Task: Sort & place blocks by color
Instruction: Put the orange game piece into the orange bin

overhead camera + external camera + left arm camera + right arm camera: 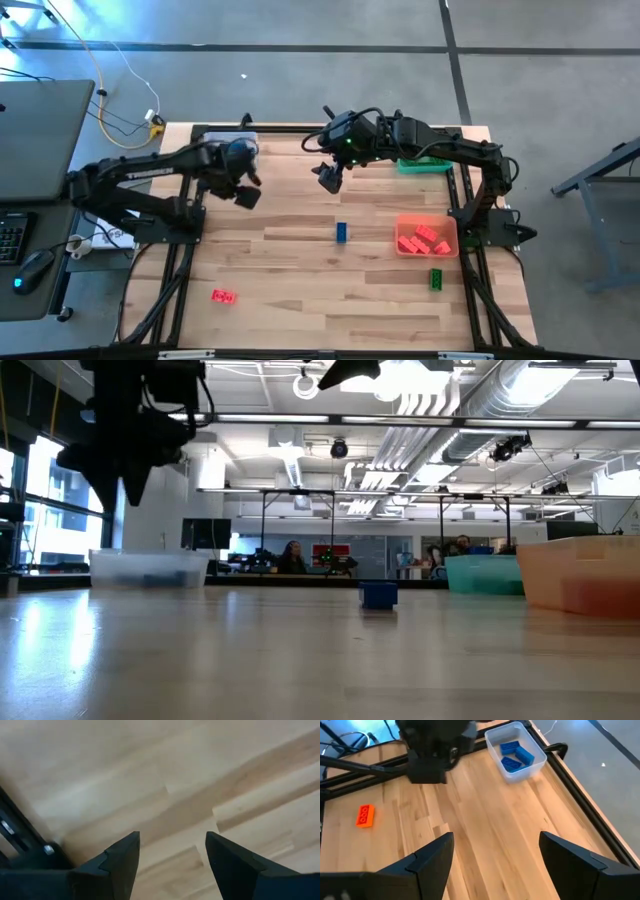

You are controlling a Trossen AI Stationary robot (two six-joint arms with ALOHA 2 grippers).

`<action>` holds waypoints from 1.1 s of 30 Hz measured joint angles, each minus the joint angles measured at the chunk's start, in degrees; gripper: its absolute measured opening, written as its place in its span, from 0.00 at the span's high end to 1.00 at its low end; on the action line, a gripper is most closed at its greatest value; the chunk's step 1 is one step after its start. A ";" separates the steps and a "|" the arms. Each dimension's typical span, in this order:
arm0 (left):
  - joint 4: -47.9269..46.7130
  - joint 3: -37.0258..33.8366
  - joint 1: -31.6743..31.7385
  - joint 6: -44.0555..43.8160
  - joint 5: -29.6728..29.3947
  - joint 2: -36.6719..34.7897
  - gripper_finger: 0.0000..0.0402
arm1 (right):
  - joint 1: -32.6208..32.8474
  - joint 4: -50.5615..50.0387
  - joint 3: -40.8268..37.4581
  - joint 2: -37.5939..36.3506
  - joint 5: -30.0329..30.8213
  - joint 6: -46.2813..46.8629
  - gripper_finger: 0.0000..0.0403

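- The left tool [247, 196] hangs above bare tabletop [300, 300] near the clear bin [516, 751]; its two fingers stand apart with nothing between them.
- The right tool [329, 177] also hangs in the air, over the far middle of the tabletop, fingers spread and empty.
- Three blocks lie loose: a blue block [341, 232] just ahead of the right tool toward the near edge, a green block [436, 278] farther off beside the orange bin [427, 238], and a red-orange block [223, 296] well out from the left tool, near the front edge.
- The clear bin already holds blue blocks [515, 752]; the orange bin holds red-orange ones; the green bin [425, 162] sits under the right arm.
- Handling, as I judge it: these small studded bricks should be light, rigid and fairly slick plastic, so they may skate if nudged from one side only.
- Best hold is probably across the two long flat sides, fingers straddling the short width, low enough to avoid the studs.
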 joint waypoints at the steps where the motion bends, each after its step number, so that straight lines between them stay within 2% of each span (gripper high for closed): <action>1: -0.03 -0.80 -1.71 -1.53 -0.03 -1.17 0.47 | 0.00 -0.01 0.00 0.00 -0.07 -0.29 0.30; 9: 0.10 -3.39 -16.54 -11.08 0.00 -7.96 0.47 | 0.00 0.01 0.00 0.00 -0.18 -1.86 0.30; 25: 2.30 -3.39 -48.40 -7.98 -0.66 -9.26 0.47 | 0.00 -0.01 0.00 0.02 -0.35 -3.77 0.30; 30: 8.56 -3.39 -57.18 -7.41 -1.15 -9.26 0.47 | 0.00 -0.01 0.00 0.02 -0.35 -4.58 0.30; 33: 13.79 -3.39 -61.38 -8.33 -4.51 -8.35 0.47 | 0.00 -0.01 0.00 0.02 -0.35 -4.61 0.30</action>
